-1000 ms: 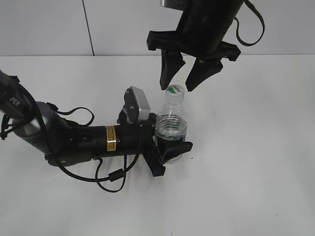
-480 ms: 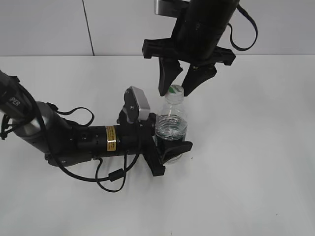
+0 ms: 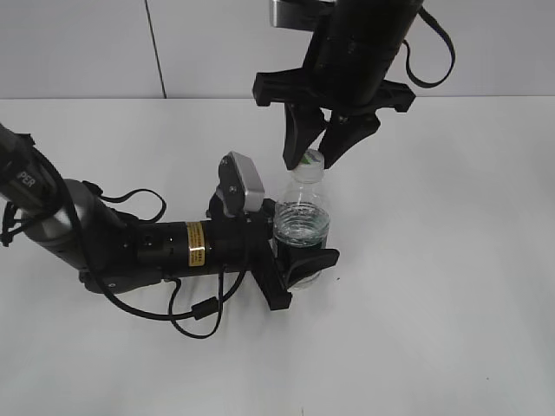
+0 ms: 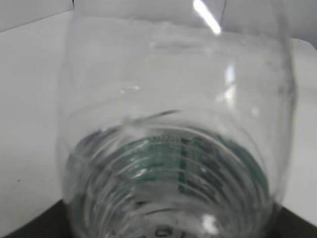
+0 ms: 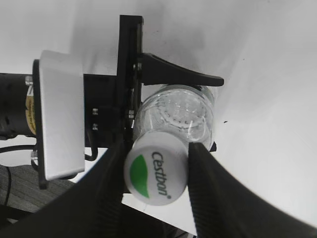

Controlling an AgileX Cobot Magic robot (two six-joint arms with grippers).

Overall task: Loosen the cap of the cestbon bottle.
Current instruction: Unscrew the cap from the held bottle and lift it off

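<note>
Bracing the small clear ribbed plastic Cestbon bottle (image 3: 303,227) upright on the white table (image 3: 451,260), the left gripper (image 3: 299,256) is clamping its body low down. The right gripper (image 5: 156,171) is straddling the small white green-marked screw cap (image 5: 155,172); contact is probably on both sides. The label is showing blurred in the left wrist view.

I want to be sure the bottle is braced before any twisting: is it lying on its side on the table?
No, the cestbon bottle stands upright, clamped by the left gripper.
</note>
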